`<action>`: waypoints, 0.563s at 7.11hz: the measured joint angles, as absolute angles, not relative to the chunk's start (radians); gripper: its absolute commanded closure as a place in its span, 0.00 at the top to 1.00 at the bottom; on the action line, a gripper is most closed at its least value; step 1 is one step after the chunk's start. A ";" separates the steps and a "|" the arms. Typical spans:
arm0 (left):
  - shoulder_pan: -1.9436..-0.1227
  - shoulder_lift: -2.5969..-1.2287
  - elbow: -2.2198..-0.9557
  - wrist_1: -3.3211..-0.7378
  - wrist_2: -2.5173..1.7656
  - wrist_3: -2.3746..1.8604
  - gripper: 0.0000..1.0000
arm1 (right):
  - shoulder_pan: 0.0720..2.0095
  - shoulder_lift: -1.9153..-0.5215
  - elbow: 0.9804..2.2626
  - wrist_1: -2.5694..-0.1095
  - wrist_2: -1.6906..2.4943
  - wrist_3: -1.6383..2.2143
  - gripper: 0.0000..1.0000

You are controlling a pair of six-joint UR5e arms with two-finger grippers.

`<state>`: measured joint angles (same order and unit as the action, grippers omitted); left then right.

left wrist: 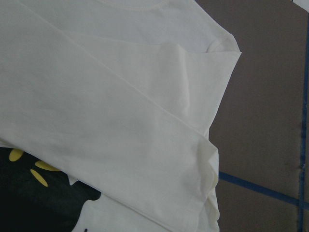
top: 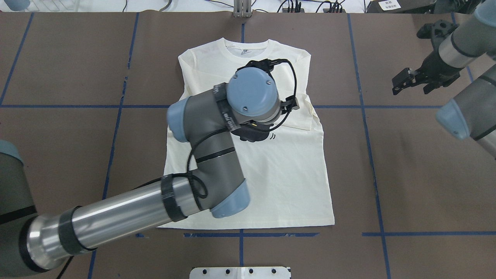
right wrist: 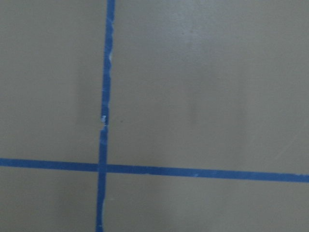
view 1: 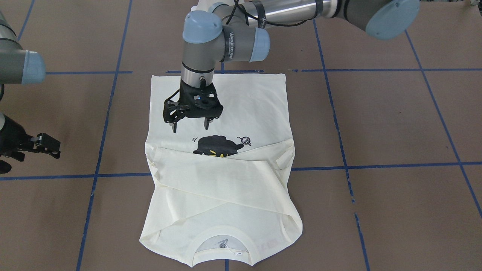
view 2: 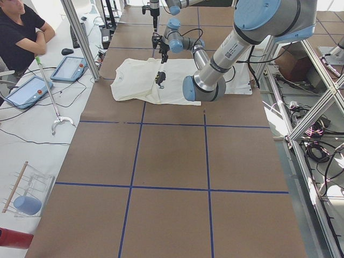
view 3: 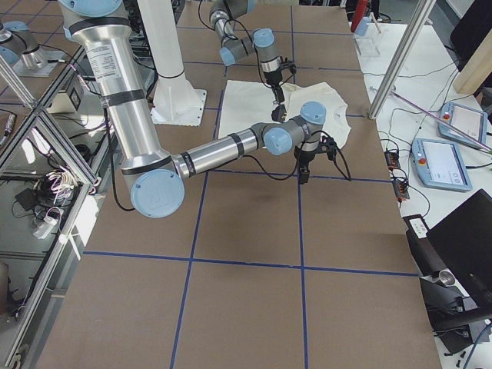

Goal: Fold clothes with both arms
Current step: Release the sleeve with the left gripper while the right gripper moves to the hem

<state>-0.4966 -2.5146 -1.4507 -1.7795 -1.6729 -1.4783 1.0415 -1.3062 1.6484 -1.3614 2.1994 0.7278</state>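
T-shirt point(view 1: 260, 109): lies flat on the table point(view 1: 395, 120), print side up. The hem point(view 1: 244, 75) is on the robot's side of the cat print point(view 1: 218, 145), and the collar point(view 1: 222, 229) is on the far side.
Folded sleeves point(view 1: 226, 177): crossed over the chest, covering the collar-side edge of the cat print.
Left gripper point(view 1: 190, 127): fingers spread and holding nothing, poised over the cloth near the cat print. It does not touch the cloth.
Right gripper point(view 1: 52, 147): fingers spread and empty, over bare table well apart from the cat print, beyond the shirt's side edge.
Step in hand (judged): the sleeves look finished, so the lengthwise fold, hem towards collar, comes next.
Doing it well (judged): send one gripper to each hem corner, both equally far from the cat print. Pinch both layers, then lift and carry them level and together, so the crease runs straight across the cat print.
Risk (judged): uneven travel would skew the crease or drag the sleeves.
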 measured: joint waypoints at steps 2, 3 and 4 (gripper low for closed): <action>-0.524 -2.268 -1.769 -1.650 -1.701 -1.302 1.00 | 0.843 -1.392 1.777 -1.193 2.049 1.053 1.00; -0.533 -2.179 -1.865 -1.626 -1.705 -1.249 1.00 | 0.728 -1.436 1.847 -1.172 1.957 1.168 1.00; -0.539 -2.134 -1.906 -1.617 -1.715 -1.225 1.00 | 0.630 -1.469 1.889 -1.166 1.884 1.249 1.00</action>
